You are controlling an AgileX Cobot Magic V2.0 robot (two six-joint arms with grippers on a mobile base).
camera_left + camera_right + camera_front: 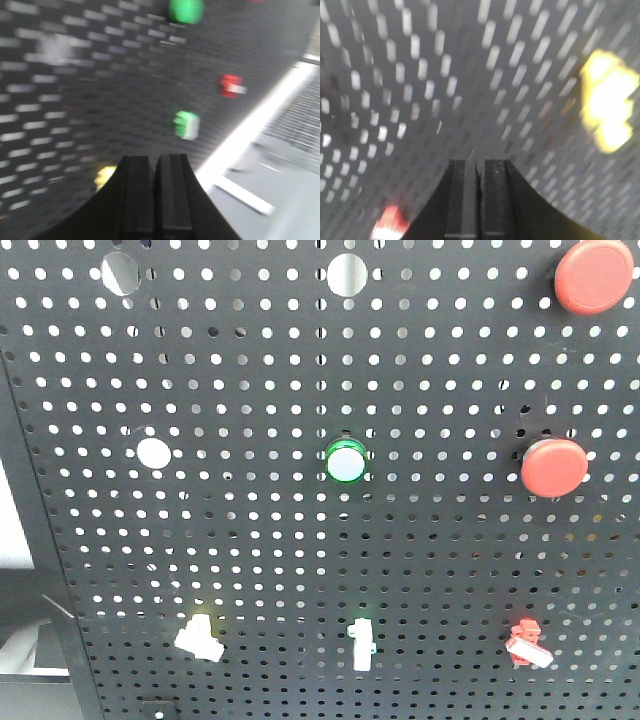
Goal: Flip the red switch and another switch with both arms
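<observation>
The red switch [527,643], small with a white lever tip, sits low on the right of the black pegboard [250,540]. The cream-white blocky switch [198,637] is low on the left. Neither arm shows in the front view. In the blurred left wrist view my left gripper [154,161] is shut and empty. The yellowish switch [106,175] lies just left of its fingers, and the red switch [232,85] is farther up and to the right. My right gripper [479,164] is shut and empty close to the board. The red switch [390,222] is at its lower left.
A narrow upright white toggle [362,644] stands between the two switches and looks green-tinted in the left wrist view [187,124]. A green-ringed button [345,462] and two big red push buttons [594,276] [554,466] sit higher. A blurred yellowish shape [609,105] is at right.
</observation>
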